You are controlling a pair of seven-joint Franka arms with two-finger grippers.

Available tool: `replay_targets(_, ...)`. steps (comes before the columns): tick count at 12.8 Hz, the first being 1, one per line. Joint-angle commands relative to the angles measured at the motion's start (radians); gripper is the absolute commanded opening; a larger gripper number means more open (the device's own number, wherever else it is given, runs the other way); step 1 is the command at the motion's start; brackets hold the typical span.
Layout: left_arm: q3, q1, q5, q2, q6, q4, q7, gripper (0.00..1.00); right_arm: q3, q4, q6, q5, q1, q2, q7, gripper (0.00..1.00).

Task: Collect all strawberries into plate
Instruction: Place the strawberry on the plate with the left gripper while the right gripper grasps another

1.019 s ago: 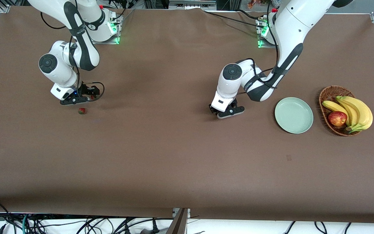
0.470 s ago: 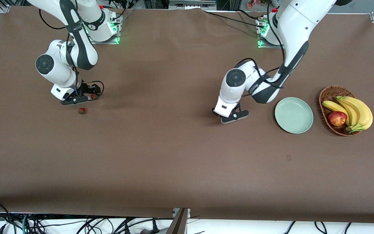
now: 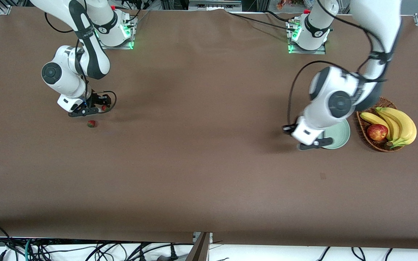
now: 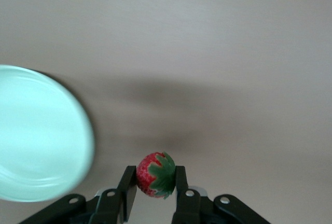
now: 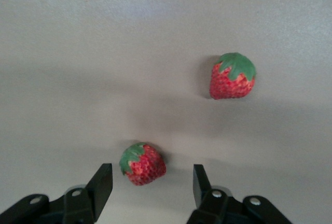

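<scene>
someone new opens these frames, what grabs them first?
Probably the left gripper shut on a strawberry, up in the air beside the mint plate. Next, the right gripper, open and low over a second strawberry at the right arm's end, a third lying nearer the front camera.

You are looking at a brown wicker basket (image 3: 365, 105) sitting on the brown cloth-covered table (image 3: 194, 174) toward the left arm's end | yellow curved bananas (image 3: 397, 123) are lying in it | a round red apple (image 3: 377, 132) is resting against them
</scene>
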Motion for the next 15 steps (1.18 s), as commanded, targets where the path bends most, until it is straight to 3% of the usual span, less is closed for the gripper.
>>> replay_targets(1,0.126,0.001,-0.036,-0.049,-0.046,-0.038,0.263,0.19,-0.004,-0.007,0.025,0.032,0.005,0.013,-0.007,0.69)
replay_targets(4,0.252,0.013,-0.046,-0.041,-0.018,-0.081,0.51,0.19,-0.003,-0.007,0.029,0.054,0.005,0.022,-0.01,0.65)
replay_targets(7,0.329,0.022,-0.074,-0.038,0.188,-0.227,0.67,0.19,0.0,-0.007,0.029,0.066,0.008,0.022,-0.01,0.63)
replay_targets(11,0.344,0.04,-0.079,0.006,0.342,-0.304,0.739,0.19,0.014,-0.006,0.033,0.089,0.012,0.033,-0.012,0.63)
replay_targets(14,0.347,0.042,-0.079,0.037,0.378,-0.308,0.745,0.21,0.014,0.002,0.033,0.09,0.003,0.039,-0.012,0.63)
replay_targets(15,0.347,0.042,-0.079,0.039,0.378,-0.308,0.745,0.26,0.014,0.002,0.033,0.09,0.005,0.042,-0.012,0.63)
